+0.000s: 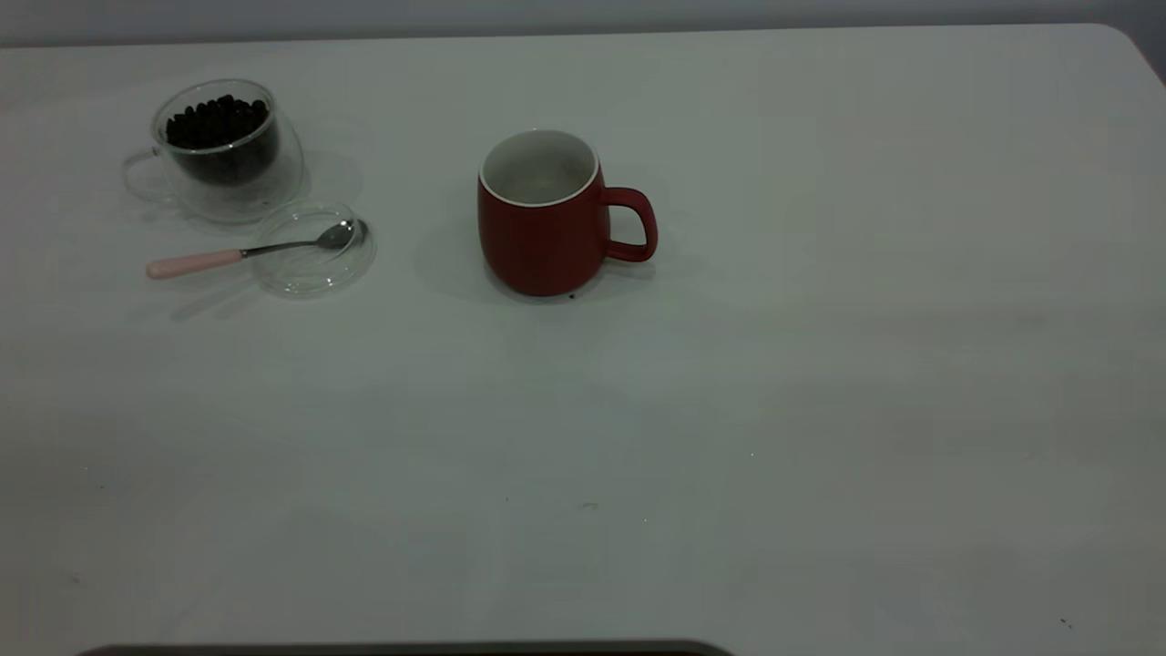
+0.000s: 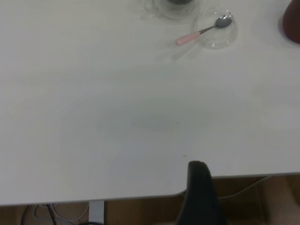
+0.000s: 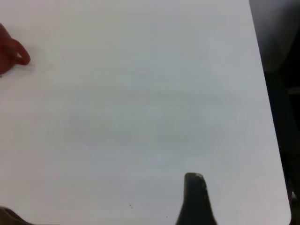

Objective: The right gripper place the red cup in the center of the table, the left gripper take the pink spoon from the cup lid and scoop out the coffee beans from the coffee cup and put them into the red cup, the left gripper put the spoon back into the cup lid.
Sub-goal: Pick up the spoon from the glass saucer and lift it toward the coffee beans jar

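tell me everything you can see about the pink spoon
The pink spoon is a small teaspoon with a shiny metal bowl and neck and a pale pink handle. It lies flat, its bowl resting inside the clear cup lid and its handle sticking out over the rim onto the table, pointing away from the red cup. The coffee cup stands just behind it. No gripper touches it.

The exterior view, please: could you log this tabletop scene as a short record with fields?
red cup: upright near table centre, handle toward the right arm, inside looks empty
coffee cup: far left, holding beans
beans: heaped in the coffee cup
lid: just in front of the coffee cup
spoon: bowl in lid, pink handle sticking out over the table
pincers: neither touches anything; each wrist view shows one fingertip by the table edge
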